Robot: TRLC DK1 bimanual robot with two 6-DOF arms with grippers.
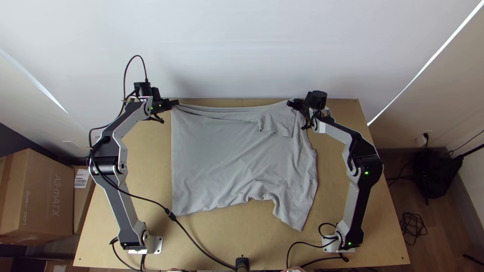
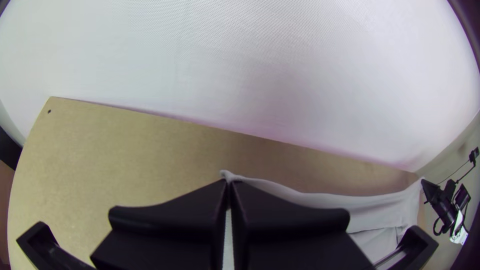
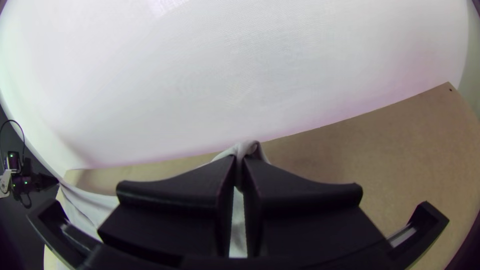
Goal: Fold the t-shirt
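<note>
The grey t-shirt [image 1: 217, 156] lies spread over the middle of the table, its far edge pulled taut between both grippers. A strip along that edge is doubled over, with small folds near the far right. My left gripper [image 1: 176, 103] is shut on the far left corner; in the left wrist view the left gripper [image 2: 229, 184] pinches the cloth edge [image 2: 320, 200]. At the far right, my right gripper [image 1: 291, 104] is shut on the shirt; in the right wrist view, cloth [image 3: 245, 149] bulges from between the tips of the right gripper [image 3: 240, 161].
The wooden table [image 1: 338, 201] shows bare around the shirt. A white wall [image 1: 232, 50] stands just behind its far edge. A black cable [image 1: 194, 244] crosses the near left part of the table. A cardboard box [image 1: 43, 194] stands off to the left.
</note>
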